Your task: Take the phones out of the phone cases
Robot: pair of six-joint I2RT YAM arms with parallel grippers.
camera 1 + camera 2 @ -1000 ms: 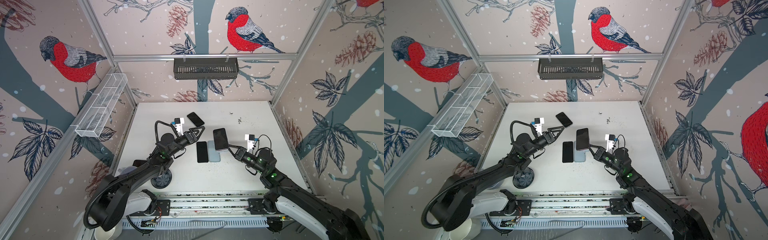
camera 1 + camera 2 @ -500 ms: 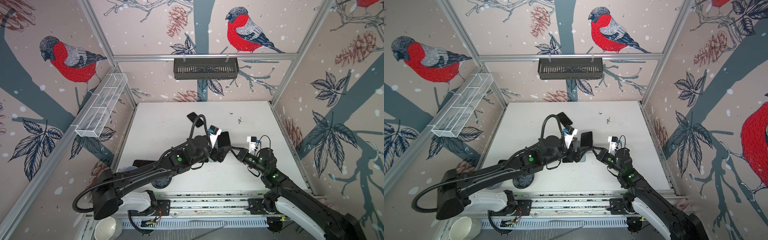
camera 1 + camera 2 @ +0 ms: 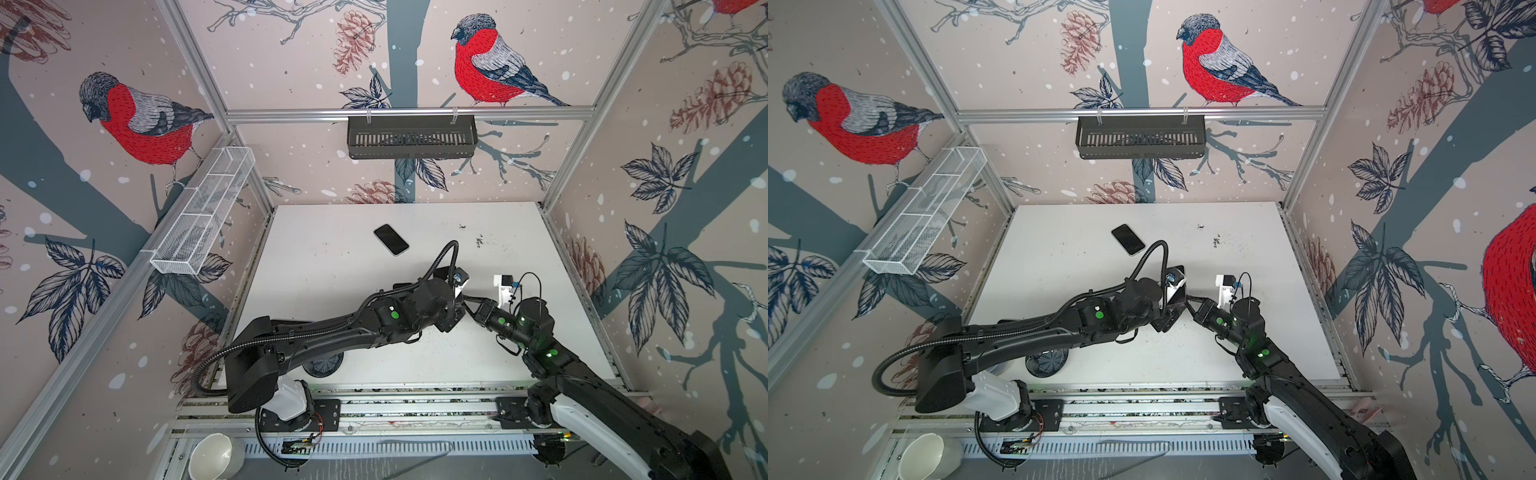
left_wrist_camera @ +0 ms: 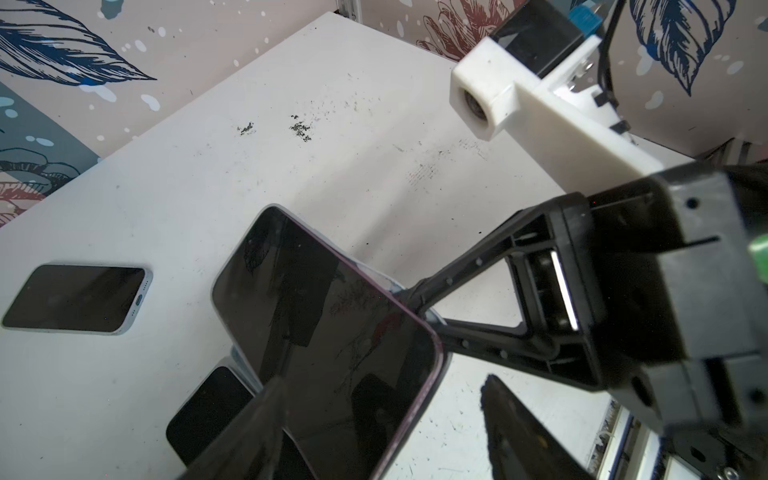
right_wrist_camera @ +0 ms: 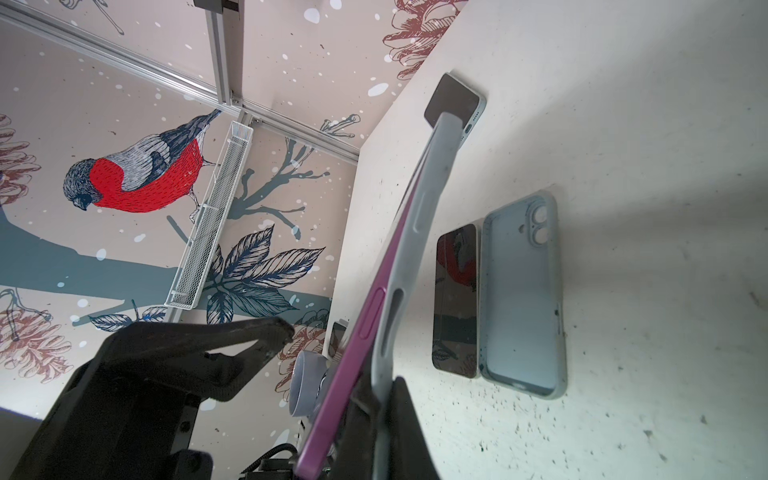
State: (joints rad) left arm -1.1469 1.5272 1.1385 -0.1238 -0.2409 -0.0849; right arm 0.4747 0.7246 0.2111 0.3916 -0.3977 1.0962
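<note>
Pin grey case [image 5: 419, 216] in clamped right gripper [image 4: 417, 309]. Close half-open, empty left gripper [image 4: 382, 380] squarely across purple phone [image 5: 365, 316]; peel gently.

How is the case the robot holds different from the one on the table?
The held case is grey, the lying case pale blue. The held case tilts up in the air; the lying case is flat on the table. The held case has a purple phone in it; the lying case is empty. Both are phone-sized.
</note>
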